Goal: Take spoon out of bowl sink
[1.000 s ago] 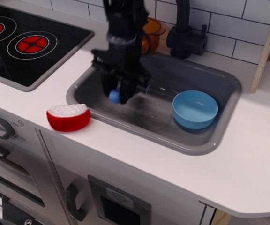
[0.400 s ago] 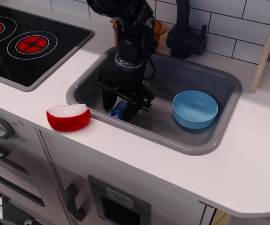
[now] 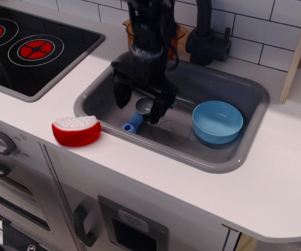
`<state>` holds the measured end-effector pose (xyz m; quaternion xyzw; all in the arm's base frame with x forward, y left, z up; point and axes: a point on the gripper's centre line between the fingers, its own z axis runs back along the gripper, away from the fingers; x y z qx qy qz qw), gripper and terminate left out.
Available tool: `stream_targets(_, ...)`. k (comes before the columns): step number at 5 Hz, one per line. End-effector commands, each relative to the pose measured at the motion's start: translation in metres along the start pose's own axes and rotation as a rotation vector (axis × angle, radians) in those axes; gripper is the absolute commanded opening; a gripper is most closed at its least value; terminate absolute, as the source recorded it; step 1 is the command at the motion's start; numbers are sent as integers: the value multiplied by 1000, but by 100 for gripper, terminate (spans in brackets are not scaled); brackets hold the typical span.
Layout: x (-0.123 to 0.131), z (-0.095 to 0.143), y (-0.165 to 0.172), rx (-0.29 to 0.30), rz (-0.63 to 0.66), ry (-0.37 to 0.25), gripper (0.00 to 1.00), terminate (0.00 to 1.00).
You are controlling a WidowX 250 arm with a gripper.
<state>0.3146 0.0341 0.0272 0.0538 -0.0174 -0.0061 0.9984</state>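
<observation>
The spoon lies on the floor of the grey sink, near its front left corner, blue handle toward the front and dark scoop toward the back. The light-blue bowl sits empty at the right end of the sink. My gripper hangs just above the spoon with its two black fingers spread wide, one on each side, holding nothing.
A red and white toy piece lies on the counter in front of the sink's left corner. The black stovetop is at the left. A black faucet and an orange pot stand behind the sink.
The gripper lowered the spoon to the sink floor, opened its fingers and rose slightly. The spoon now lies free on the sink floor.
</observation>
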Motion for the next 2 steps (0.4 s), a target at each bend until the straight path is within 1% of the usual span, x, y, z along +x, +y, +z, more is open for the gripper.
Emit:
stream_targets(1,7,49,-3,-41,-14,-104,100,0)
stream_targets(2,7,49,-3,-41,-14,-104,100,100)
